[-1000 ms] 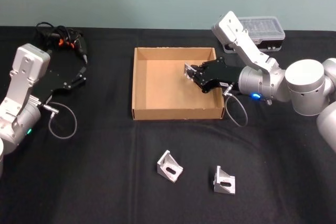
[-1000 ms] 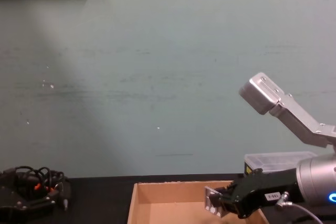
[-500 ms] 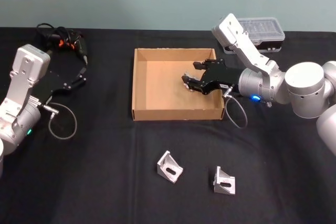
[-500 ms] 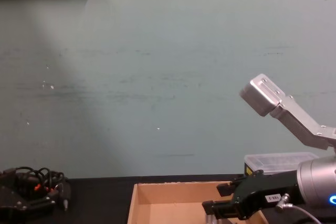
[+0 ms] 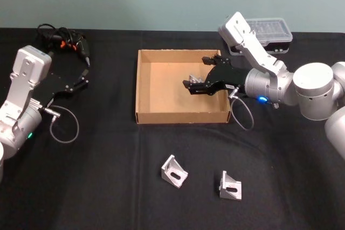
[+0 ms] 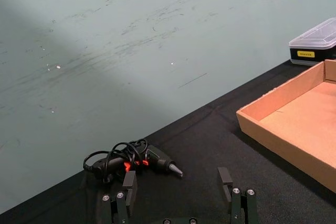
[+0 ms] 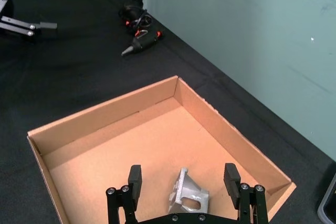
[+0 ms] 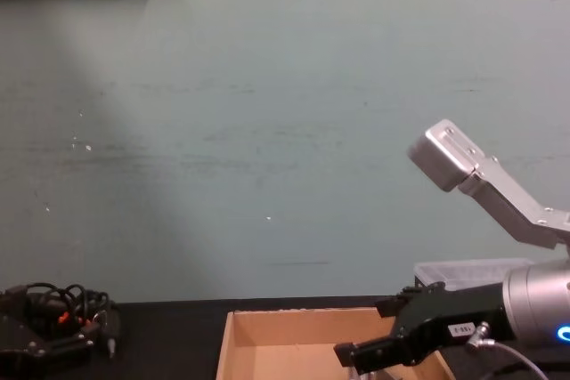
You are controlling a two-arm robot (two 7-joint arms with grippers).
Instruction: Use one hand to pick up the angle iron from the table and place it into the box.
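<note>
Jaws on both my grippers stand apart, gripping nothing; the black table [image 5: 108, 187] spreads wide, with the cardboard box [image 5: 161, 117] at its middle; my right gripper [image 5: 195, 72] hovers over the box's right half; my left gripper [image 6: 177, 171] sits parked at the table's left; one angle iron [image 7: 188, 195] lies on the box floor, below and between my right fingers; two more angle irons [image 5: 174, 171] rest on the table nearer me, outside the box.

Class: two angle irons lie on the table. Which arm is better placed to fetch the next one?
Right: the right claw, open over the box, is nearer both irons; the left claw sits far left by the drill.
</note>
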